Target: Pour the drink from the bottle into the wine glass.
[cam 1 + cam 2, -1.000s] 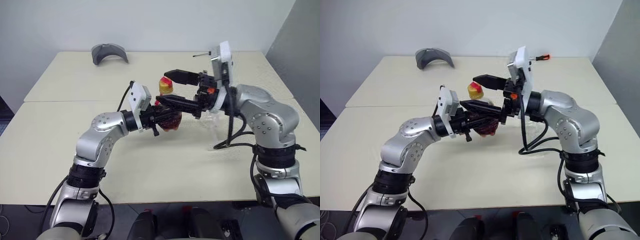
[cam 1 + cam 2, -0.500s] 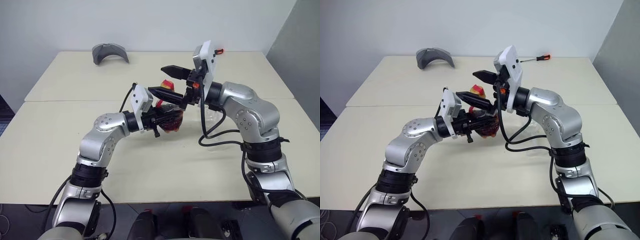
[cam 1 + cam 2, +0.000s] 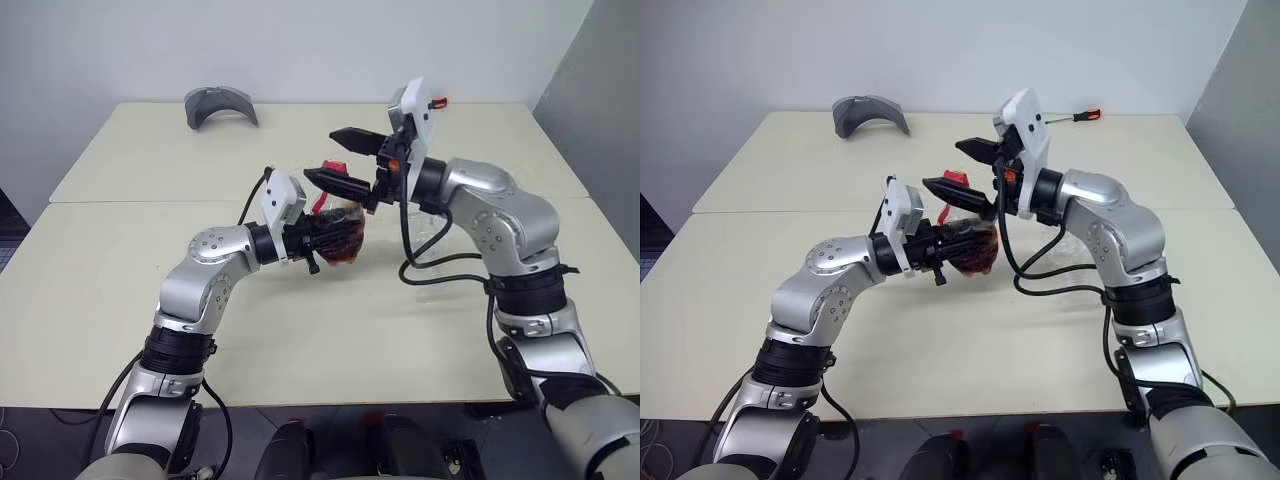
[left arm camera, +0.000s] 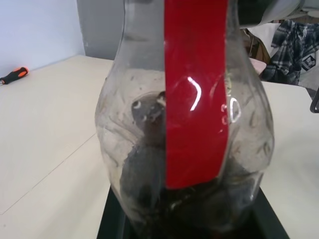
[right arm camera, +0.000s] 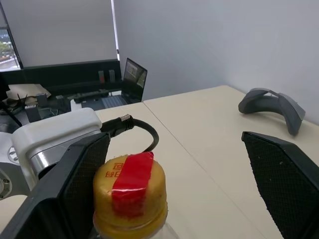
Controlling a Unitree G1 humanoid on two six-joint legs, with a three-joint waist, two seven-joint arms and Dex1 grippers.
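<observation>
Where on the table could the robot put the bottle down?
Bare tabletop lies open on the robot's left, nearer than the grey curved thing. It is crowded in the middle, around the bottle, both grippers and the wine glass.

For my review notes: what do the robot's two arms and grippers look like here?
Both arms are silver-grey metal with black joint rings and loose black cables. Each wrist carries a white camera block. The left gripper and right gripper each have two black tapered fingers; the right shows small orange-red accents.

table (image 3: 120,300) — cream | grey curved object (image 3: 218,105) (far edge) | screwdriver (image 3: 1080,116)
</observation>
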